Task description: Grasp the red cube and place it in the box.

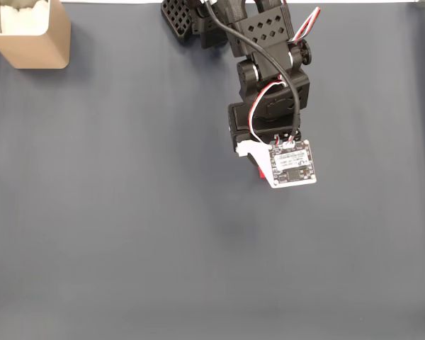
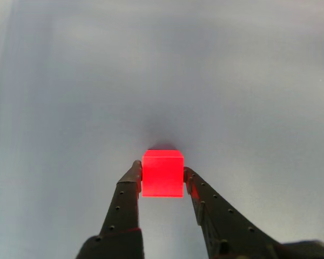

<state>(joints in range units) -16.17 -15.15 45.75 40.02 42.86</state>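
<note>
The red cube was pinched between the gripper tips in the wrist view, jaws closed on both sides. Grip probably needed to be kept firm and the lift straight before swinging to the box, parked far off at the dark mat's top-left corner in the fixed view.

We're looking at a hobby or lab robot bench: a plain dark grey mat covers the whole surface in the fixed view, a black 3D-printed arm with exposed wiring and a bare circuit board reaches in from the top, a tan box upper left.
</note>
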